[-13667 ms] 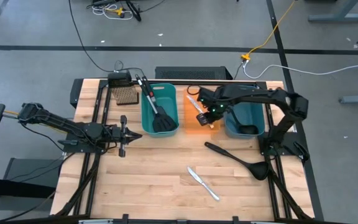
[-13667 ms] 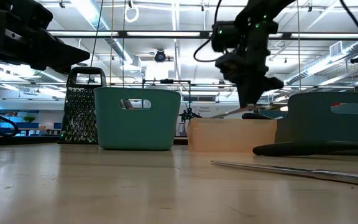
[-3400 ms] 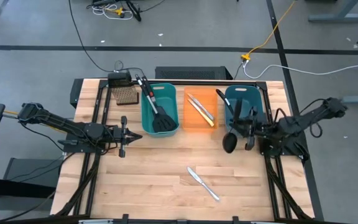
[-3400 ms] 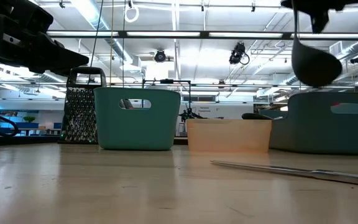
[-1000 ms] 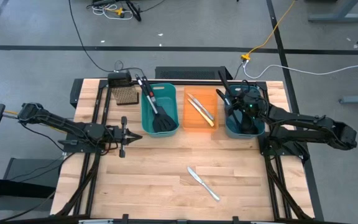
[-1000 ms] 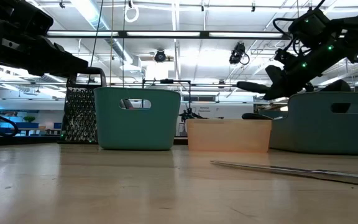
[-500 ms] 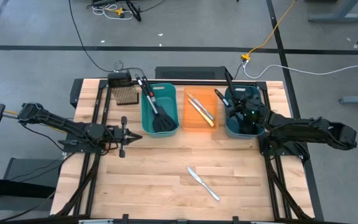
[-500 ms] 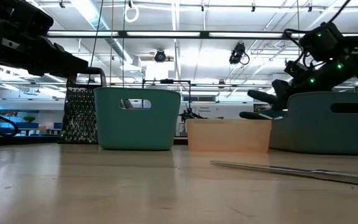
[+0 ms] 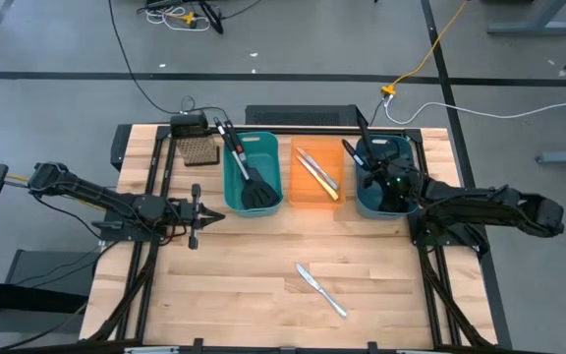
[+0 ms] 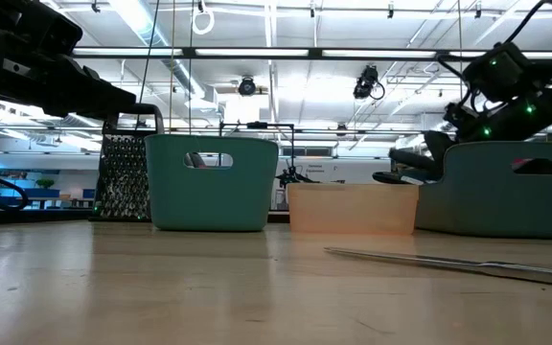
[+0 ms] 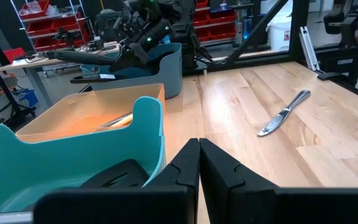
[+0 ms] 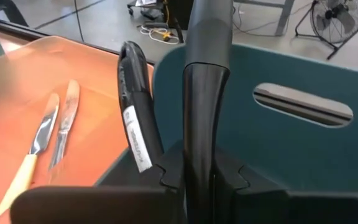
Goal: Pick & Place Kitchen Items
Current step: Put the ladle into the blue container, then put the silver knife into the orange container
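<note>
My right gripper [image 12: 201, 169] is down in the right teal bin [image 9: 408, 143], shut on a black ladle whose handle [image 9: 363, 125] juts out over the bin's far-left rim. The second ladle's labelled handle [image 12: 135, 112] leans on that rim beside it. Two spatulas [image 9: 252, 182] lie in the left teal bin. A yellow-handled knife [image 12: 25, 173] and a silver knife [image 12: 64, 121] lie in the orange bin [image 9: 306, 197]. Another silver knife [image 9: 320, 288] lies flat on the table. My left gripper [image 9: 197, 211] hovers shut at the table's left. My right gripper pinches the ladle's handle [image 12: 201, 118] between its two fingers [image 12: 169, 175], which lie along it. The handle runs forward out of the hold and up over the bin's rim [image 10: 412, 153]. The bowl end is hidden inside the bin.
A brown perforated grater block [image 9: 197, 149] stands at the far-left corner, left of the left teal bin [image 10: 211, 182]. The three bins stand in a row along the far side. Bare wood stretches across the near half around the lone knife [image 11: 283, 113].
My right gripper has moved from over the orange bin into the right teal bin, toward the table's right. The ladle has gone from the table into the bin, and its handle now sticks up well above the bin's rim.
</note>
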Available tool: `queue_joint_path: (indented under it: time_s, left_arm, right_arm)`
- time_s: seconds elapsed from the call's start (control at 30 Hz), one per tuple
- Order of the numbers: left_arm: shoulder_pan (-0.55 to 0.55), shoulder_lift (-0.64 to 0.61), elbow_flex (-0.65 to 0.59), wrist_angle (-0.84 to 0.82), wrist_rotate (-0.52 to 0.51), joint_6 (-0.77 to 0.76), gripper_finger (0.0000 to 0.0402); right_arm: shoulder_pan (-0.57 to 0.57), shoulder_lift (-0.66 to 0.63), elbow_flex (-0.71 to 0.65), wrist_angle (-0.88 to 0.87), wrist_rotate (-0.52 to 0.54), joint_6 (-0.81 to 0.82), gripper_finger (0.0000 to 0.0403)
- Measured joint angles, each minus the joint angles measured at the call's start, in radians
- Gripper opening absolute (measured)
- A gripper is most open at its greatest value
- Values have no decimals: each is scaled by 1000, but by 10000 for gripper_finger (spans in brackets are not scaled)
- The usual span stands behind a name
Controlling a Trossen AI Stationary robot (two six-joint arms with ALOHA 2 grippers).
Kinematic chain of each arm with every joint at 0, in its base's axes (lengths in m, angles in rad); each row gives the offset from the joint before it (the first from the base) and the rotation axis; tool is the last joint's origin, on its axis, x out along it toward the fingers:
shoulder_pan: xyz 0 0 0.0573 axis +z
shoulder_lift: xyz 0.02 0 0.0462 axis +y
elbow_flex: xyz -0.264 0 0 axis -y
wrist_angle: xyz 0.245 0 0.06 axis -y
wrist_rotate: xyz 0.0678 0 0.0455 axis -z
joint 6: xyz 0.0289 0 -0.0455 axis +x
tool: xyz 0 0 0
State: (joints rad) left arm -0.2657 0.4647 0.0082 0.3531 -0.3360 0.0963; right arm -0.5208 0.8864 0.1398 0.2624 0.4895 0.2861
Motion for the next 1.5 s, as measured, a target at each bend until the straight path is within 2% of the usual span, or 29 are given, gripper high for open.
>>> queue_joint_path:
  time_s: [0.57, 1.07, 1.23, 1.5]
  left_arm:
    - [0, 0, 0, 0, 0, -5, 14]
    - [0, 0, 0, 0, 0, -5, 14]
    - [0, 0, 0, 0, 0, -5, 14]
    - [0, 0, 0, 0, 0, -5, 14]
  right_arm:
    - [-41, 0, 0, -51, -73, 29, 48]
    - [-41, 0, 2, -8, -80, 46, 133]
    - [-41, -14, 64, -19, -91, 27, 146]
    - [-36, -69, 248, -209, -117, -34, 146]
